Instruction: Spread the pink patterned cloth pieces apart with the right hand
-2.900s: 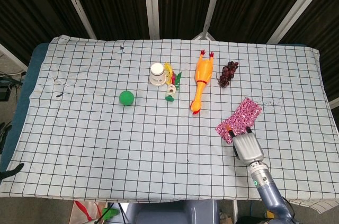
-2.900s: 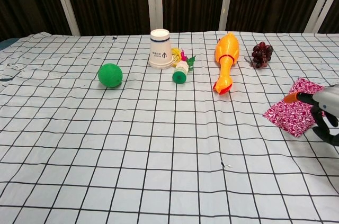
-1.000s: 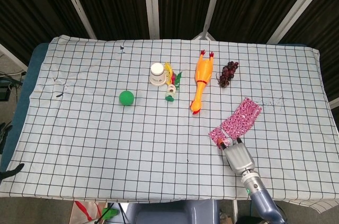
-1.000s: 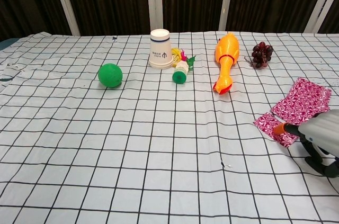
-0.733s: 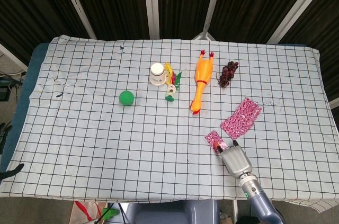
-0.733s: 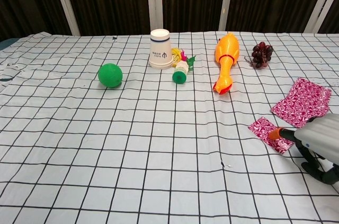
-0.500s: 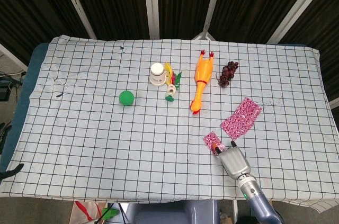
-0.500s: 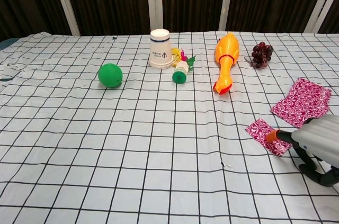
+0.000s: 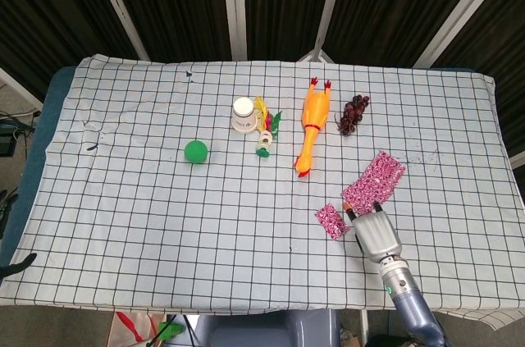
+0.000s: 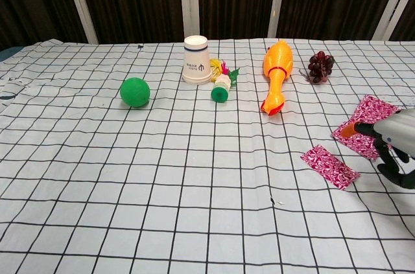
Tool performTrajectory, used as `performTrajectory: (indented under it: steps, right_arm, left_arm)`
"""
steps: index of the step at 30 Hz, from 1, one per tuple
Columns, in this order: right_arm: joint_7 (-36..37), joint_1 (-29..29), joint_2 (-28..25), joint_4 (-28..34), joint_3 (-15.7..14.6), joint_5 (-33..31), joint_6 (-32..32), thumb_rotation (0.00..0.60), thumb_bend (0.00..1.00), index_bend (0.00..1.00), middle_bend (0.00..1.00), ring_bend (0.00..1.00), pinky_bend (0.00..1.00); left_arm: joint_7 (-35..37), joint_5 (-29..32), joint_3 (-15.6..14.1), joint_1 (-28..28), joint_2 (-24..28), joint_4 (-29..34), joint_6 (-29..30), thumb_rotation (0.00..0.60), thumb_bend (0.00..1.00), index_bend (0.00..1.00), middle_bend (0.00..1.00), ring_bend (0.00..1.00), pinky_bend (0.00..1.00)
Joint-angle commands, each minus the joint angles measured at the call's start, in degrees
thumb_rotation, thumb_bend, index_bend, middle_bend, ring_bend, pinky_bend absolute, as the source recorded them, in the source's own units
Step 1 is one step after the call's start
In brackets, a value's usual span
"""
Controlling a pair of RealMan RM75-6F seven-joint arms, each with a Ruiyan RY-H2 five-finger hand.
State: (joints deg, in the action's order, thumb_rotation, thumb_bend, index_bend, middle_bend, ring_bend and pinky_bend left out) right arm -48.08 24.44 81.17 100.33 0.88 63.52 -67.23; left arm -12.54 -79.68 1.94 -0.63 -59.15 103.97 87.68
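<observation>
Two pink patterned cloth pieces lie apart on the checked tablecloth at the right. The small piece point(image 9: 330, 220) point(image 10: 329, 165) lies flat and alone, a short gap left of my right hand point(image 9: 375, 235) point(image 10: 391, 137). The large piece point(image 9: 374, 180) point(image 10: 368, 117) lies further back and right. My right hand holds nothing; its orange-tipped fingers point(image 10: 351, 129) reach to the near edge of the large piece. Whether they press on it I cannot tell. A dark finger of my left hand shows at the left edge of the head view.
Across the back of the table stand a white cup point(image 9: 244, 114) point(image 10: 196, 59), a small colourful toy point(image 9: 265, 135) point(image 10: 222, 83), an orange rubber chicken point(image 9: 309, 125) point(image 10: 277, 73) and dark grapes point(image 9: 353, 114) point(image 10: 320, 67). A green ball point(image 9: 195, 151) point(image 10: 135, 92) sits left.
My right hand dragged the small piece left and nearer, away from the large one, then let it go and moved back right to the large piece's near edge.
</observation>
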Motion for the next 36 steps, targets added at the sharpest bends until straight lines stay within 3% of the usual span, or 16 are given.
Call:
performTrajectory:
  steps: [1,20,36]
  right_arm:
    - [-0.08,0.34,-0.49,-1.03,0.50,-1.73,0.62,0.600,0.56,0.18,0.61,0.55,0.23]
    - [1.88,2.20,0.39,-6.64,1.37,-6.46,4.04,0.600,0.56,0.20,0.61,0.55,0.23]
    - [-0.55,4.49,2.93,-8.54,1.01,-8.57,5.53,0.600,0.56,0.21,0.61,0.55,0.23]
  left_arm:
    - [-0.17,0.07,0.03,0.01,-0.07,0.01,0.02,0.600,0.20,0.11,0.02,0.05,0.06]
    - [-1.93,1.07,0.53,0.22,-0.94,-0.06,0.15,0.600,0.20,0.11,0.02,0.05,0.06]
    - [-2.30,1.36,0.63,0.27,-1.00,0.00,0.18,0.600,0.20,0.11,0.02,0.05,0.06]
